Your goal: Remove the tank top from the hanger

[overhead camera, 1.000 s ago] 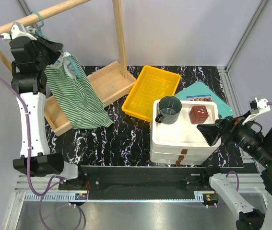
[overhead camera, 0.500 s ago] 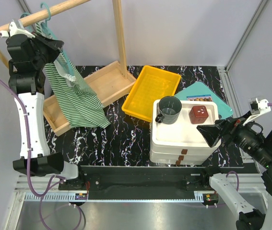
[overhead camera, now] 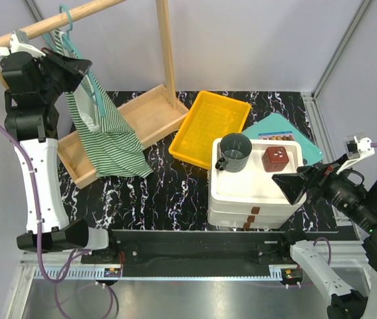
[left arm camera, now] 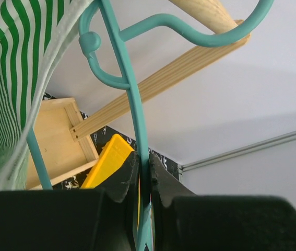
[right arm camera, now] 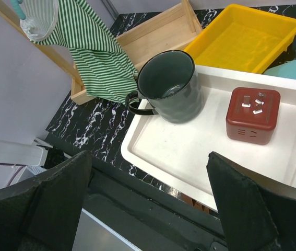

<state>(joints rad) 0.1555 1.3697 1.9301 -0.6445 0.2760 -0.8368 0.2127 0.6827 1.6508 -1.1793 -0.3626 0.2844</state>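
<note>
The teal hanger (overhead camera: 97, 90) hangs at the wooden pole (overhead camera: 75, 14) at the back left, its hook (overhead camera: 65, 14) at the pole. The green-and-white striped tank top (overhead camera: 112, 133) is draped on it and trails down over the wooden tray. My left gripper (overhead camera: 78, 66) is shut on the hanger's thin bar. In the left wrist view the bar (left arm camera: 132, 104) runs up from between the pads (left arm camera: 143, 170), with the tank top (left arm camera: 9, 78) at the left. My right gripper (overhead camera: 288, 187) is open and empty, hovering over the white unit (right arm camera: 189, 157) at the right.
A wooden tray (overhead camera: 148, 113) lies under the tank top. A yellow tray (overhead camera: 208, 119) is beside it. A white drawer unit (overhead camera: 254, 189) bears a dark mug (overhead camera: 235, 151) and a red box (overhead camera: 276, 158). The rack's upright post (overhead camera: 165, 46) stands behind the wooden tray.
My left arm has risen with the hanger. The hook now sits higher at the pole, and the tank top has swung left. The right arm has not moved.
</note>
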